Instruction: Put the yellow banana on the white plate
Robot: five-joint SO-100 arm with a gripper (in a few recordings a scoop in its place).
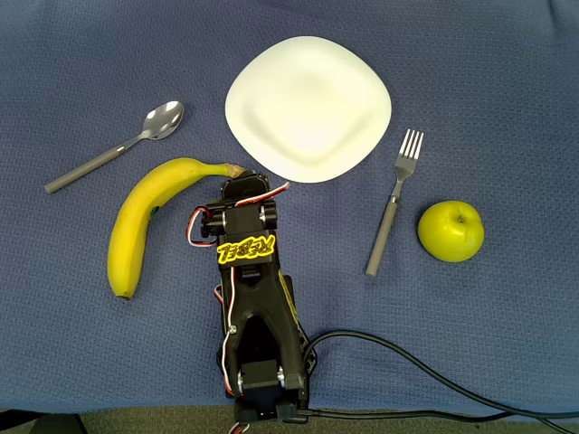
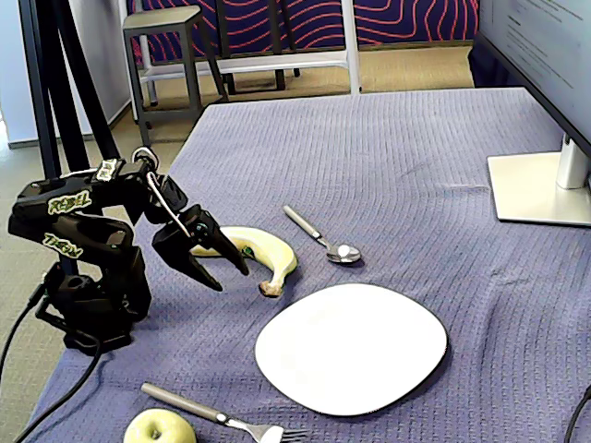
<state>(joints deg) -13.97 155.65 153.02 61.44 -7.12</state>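
Observation:
The yellow banana (image 1: 145, 221) lies curved on the blue cloth, its brown stem tip pointing toward the white plate (image 1: 308, 107). My gripper (image 1: 246, 183) hovers just on the near side of the stem end in the overhead view, short of the plate's near rim. In the fixed view the gripper (image 2: 233, 280) is open, its two dark fingers angled down with nothing between them. It stands in front of the banana (image 2: 266, 252), whose rear part it hides. The plate (image 2: 351, 346) sits bare to the right.
A spoon (image 1: 118, 149) lies left of the plate and above the banana. A fork (image 1: 393, 212) and a yellow-green apple (image 1: 450, 231) lie to the right. Cables (image 1: 425, 380) trail from the arm's base. A monitor stand (image 2: 540, 189) sits at the fixed view's right.

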